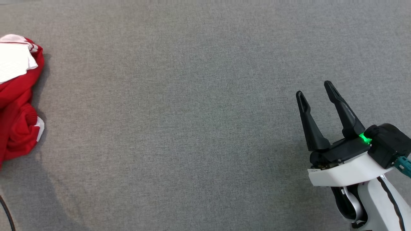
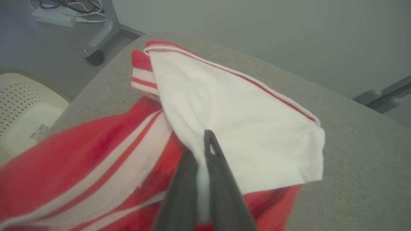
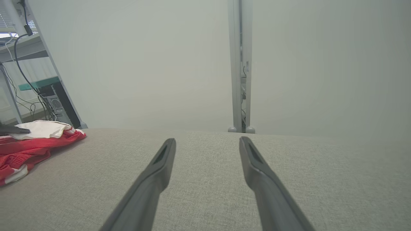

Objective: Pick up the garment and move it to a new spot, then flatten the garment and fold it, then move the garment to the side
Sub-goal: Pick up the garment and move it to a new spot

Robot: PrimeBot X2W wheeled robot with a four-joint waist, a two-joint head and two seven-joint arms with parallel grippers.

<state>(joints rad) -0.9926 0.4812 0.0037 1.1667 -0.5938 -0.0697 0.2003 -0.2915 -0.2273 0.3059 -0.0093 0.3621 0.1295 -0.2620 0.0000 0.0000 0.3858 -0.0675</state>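
Note:
The garment is a crumpled red and white piece lying at the left edge of the grey cloth-covered table. In the left wrist view my left gripper is shut on the garment, with a fold of its white part pinched between the two dark fingers. The right wrist view shows the garment at far left with a dark fingertip of the left gripper on it. My right gripper hovers open at the lower right, far from the cloth, and nothing sits between its fingers.
Beyond the table's left side stand a cream perforated basket, a wheeled grey leg and a power strip with cables. A pale upright post rises behind the far edge. A dark cable crosses the lower left corner.

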